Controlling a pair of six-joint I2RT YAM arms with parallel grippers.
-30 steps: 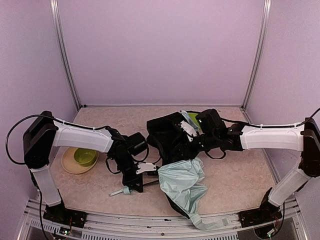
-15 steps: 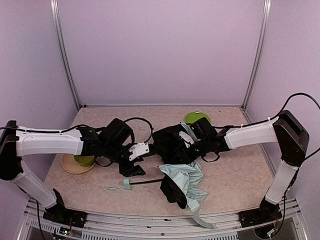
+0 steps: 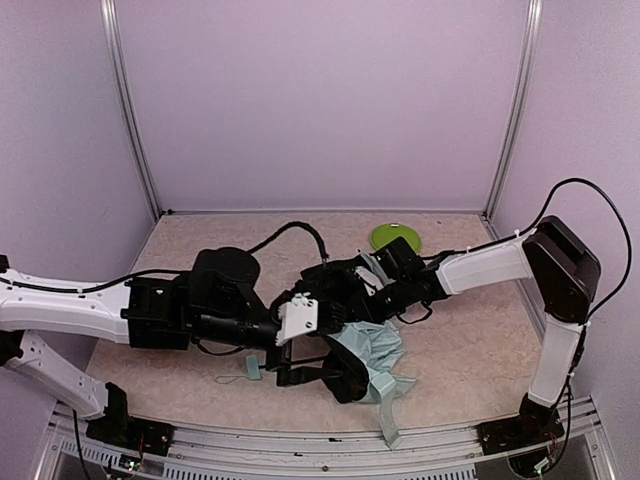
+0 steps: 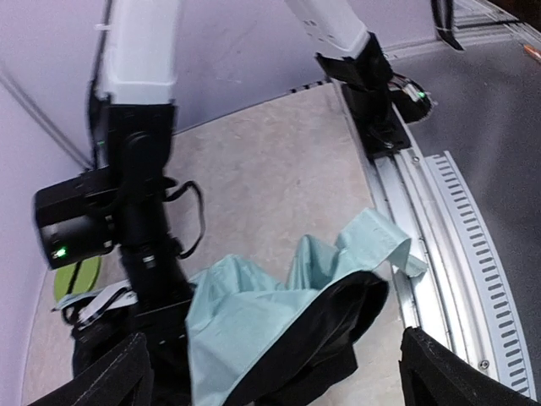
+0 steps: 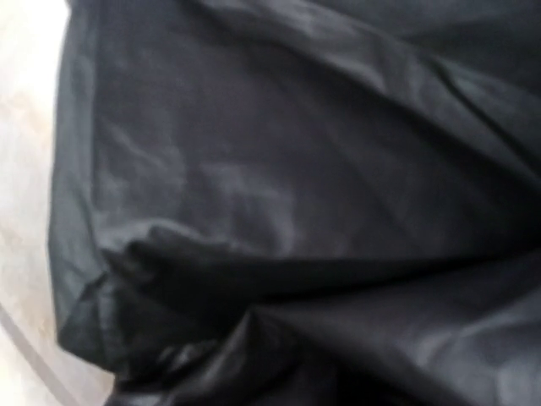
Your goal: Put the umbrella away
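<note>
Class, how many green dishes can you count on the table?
1: a green plate at the table's back, just beyond the right arm. The left arm and umbrella cover much, so others may be hidden.

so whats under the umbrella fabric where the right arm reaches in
Under the mint cloth of the umbrella, black lining shows. The right gripper sits in it; its wrist view is filled with lining, so its fingers and whatever they touch are covered.

Lilac walls [image 3: 320, 100], speckled beige tabletop [image 3: 470, 350]
</note>
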